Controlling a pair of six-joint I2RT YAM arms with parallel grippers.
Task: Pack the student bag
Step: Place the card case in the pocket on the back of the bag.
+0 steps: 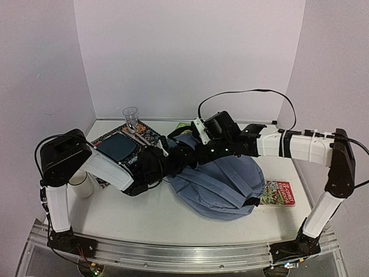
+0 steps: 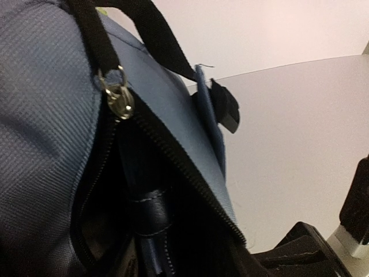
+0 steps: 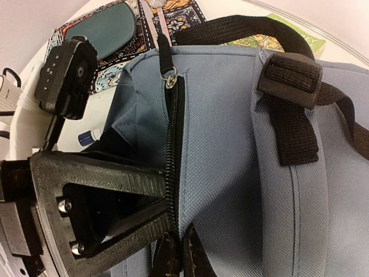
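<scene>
- The right end effector (image 3: 176, 261) is seen with its fingers brought together, the tips resting right on the dark zip line of the student bag (image 1: 225, 184). Whether fabric is pinched between them cannot be told.
- The left end effector (image 1: 157, 166) is placed at the bag's left edge, at the mouth of the unzipped opening. How far apart its fingers stand cannot be told from any view. One black finger (image 2: 300, 248) is seen just outside the zip edge.
- The bag is laid flat in the middle of the surface (image 1: 173, 216), its opening turned toward the left arm and its inside dark.
- The metal zip pull (image 3: 170, 78) is found at the far end of the open zip, just below the black carry handle (image 3: 242, 26).
- Both arms are crossed over the bag's left half (much of it is hidden in the top view).
- A patterned mat (image 1: 118, 147) lies beside the left arm, with a clear cup (image 1: 131, 114) beyond it and a white cup (image 1: 82, 184) near that arm's base.
- A green-and-red book (image 1: 278, 192) is partly tucked under the bag's right edge.
- A white tube with a blue cap (image 3: 89, 137) lies just beside the opening.
</scene>
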